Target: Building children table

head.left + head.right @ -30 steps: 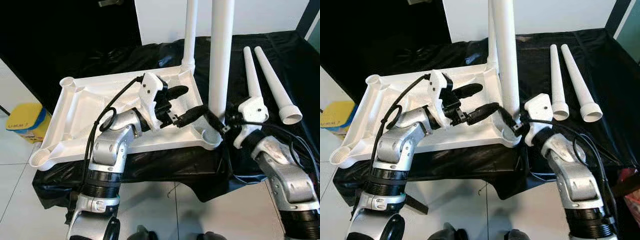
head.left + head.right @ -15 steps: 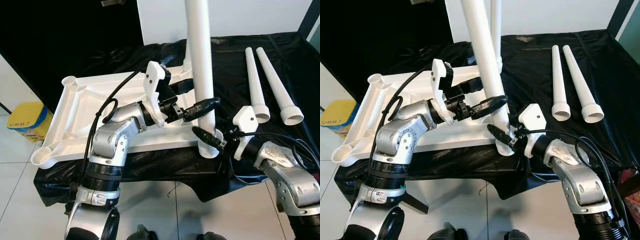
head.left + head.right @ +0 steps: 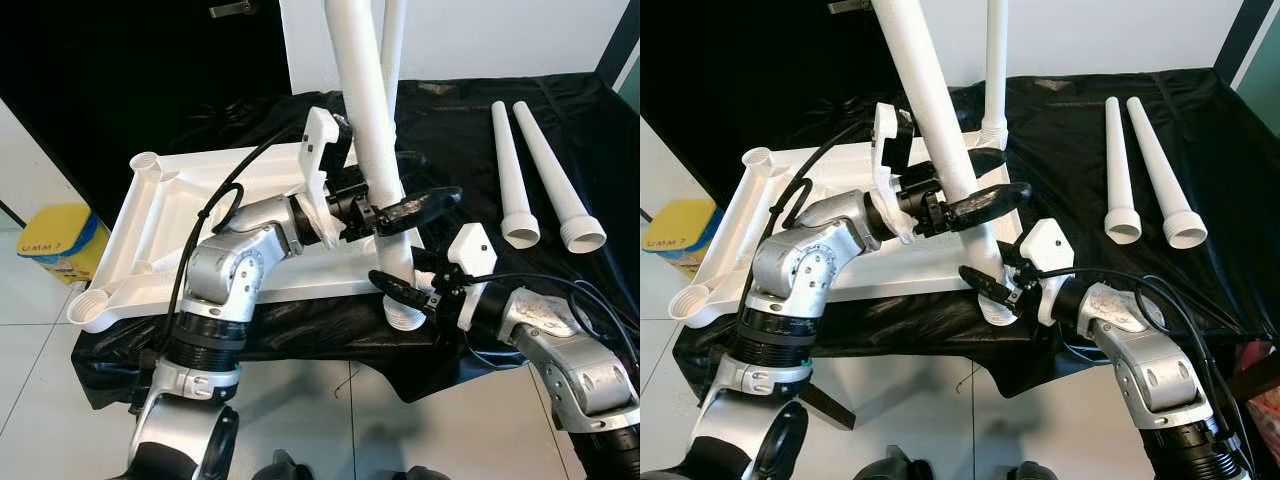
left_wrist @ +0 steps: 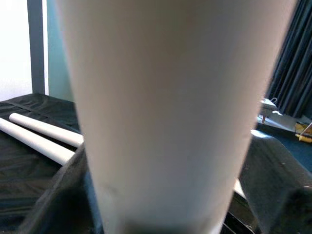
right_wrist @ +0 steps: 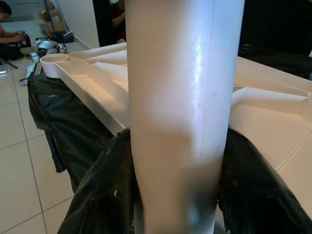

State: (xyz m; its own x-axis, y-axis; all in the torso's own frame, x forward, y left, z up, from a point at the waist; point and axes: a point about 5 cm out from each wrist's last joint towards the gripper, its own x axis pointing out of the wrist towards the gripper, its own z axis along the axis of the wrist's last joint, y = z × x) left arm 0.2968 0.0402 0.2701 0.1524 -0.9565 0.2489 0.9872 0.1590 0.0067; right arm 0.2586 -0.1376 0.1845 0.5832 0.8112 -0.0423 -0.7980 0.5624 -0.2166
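The white tabletop (image 3: 190, 215) lies upside down on the black-draped table. One white leg (image 3: 393, 40) stands upright in its far right corner. A second leg (image 3: 362, 90) leans to the left, its wide end (image 3: 405, 314) low at the tabletop's front right corner. My left gripper (image 3: 425, 180) is open around this leg about a third of the way up. My right gripper (image 3: 395, 282) is shut on it just above the wide end. The leg (image 4: 161, 97) is close up in the left wrist view, and the leg (image 5: 180, 97) stands between black fingers (image 5: 253, 185) in the right wrist view.
Two loose white legs (image 3: 508, 165) (image 3: 552, 165) lie side by side on the black cloth (image 3: 600, 130) at the right. A yellow box (image 3: 55, 240) sits on the tiled floor at the left. A person (image 5: 9, 29) sits on the floor far off.
The held leg stood upright at the front right corner; now its top leans left and its wide end has shifted left and down. My right gripper moved with it; my left gripper came to it from the left.
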